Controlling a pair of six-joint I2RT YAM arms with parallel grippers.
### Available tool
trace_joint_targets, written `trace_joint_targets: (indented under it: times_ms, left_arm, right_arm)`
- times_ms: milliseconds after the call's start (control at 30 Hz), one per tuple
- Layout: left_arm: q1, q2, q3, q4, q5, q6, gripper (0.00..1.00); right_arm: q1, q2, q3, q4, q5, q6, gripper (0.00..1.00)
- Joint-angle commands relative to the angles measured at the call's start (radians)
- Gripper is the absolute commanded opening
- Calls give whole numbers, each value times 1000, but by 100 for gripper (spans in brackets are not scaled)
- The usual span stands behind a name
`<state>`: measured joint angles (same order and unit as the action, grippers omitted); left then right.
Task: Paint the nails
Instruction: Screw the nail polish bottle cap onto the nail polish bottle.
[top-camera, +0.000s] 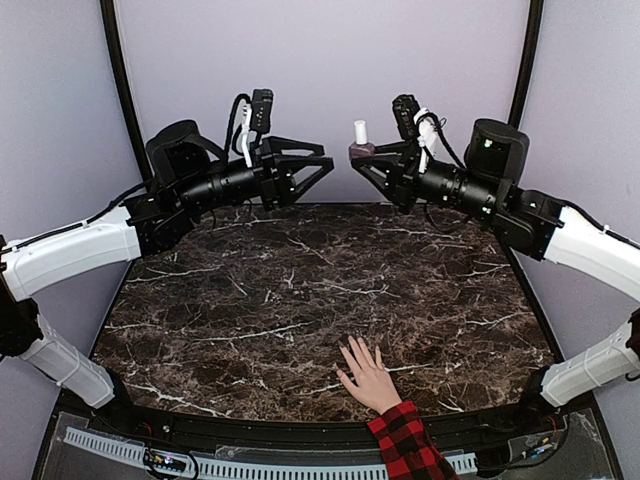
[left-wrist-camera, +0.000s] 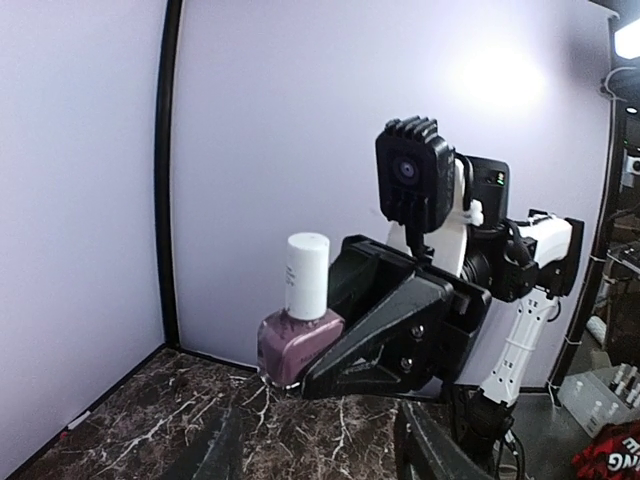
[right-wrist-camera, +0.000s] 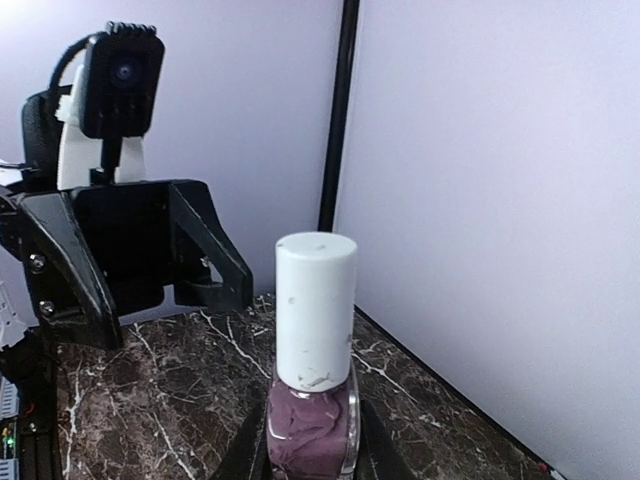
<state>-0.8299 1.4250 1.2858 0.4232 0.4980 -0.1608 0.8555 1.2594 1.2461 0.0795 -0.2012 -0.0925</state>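
Top external view: the left end effector (top-camera: 322, 165) is held spread above the bench (top-camera: 250, 290). Facing it, a polish bottle (top-camera: 360, 131) is pinched upright by the right end effector (top-camera: 363, 156). The nails (top-camera: 356, 343) are seen on a hand (top-camera: 370, 380) laid flat at the bench's near edge.

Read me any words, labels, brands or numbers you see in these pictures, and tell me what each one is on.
No text can be read in full.
On the red object in the bottom right corner of the left wrist view: white letters, cut off by the edge and too blurred to read.
On the polish bottle: no label shows on cap or glass.
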Motion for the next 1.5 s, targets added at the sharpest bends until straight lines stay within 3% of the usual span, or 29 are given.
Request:
trace_joint_targets:
  times_ms: [0, 367, 767, 900, 1233, 1467]
  left_arm:
    - [-11, 0, 19, 57, -153, -28, 53]
    - [-21, 100, 113, 68, -219, -105, 51]
    - [-26, 140, 153, 25, -218, -104, 40]
    - [-26, 145, 155, 10, -211, -105, 35]
    - [-26, 136, 157, -17, -164, -77, 1]
    - [-24, 164, 207, -91, 21, -36, 0]
  right_arm:
    - [35, 28, 4, 48, 216, -18, 0]
    - [106, 102, 34, 25, 411, -79, 0]
    - [131, 126, 56, 9, 443, -97, 0]
    - [131, 123, 61, 5, 438, -100, 0]
    - [131, 103, 54, 2, 385, -113, 0]
    - [113, 59, 45, 0, 177, -129, 0]
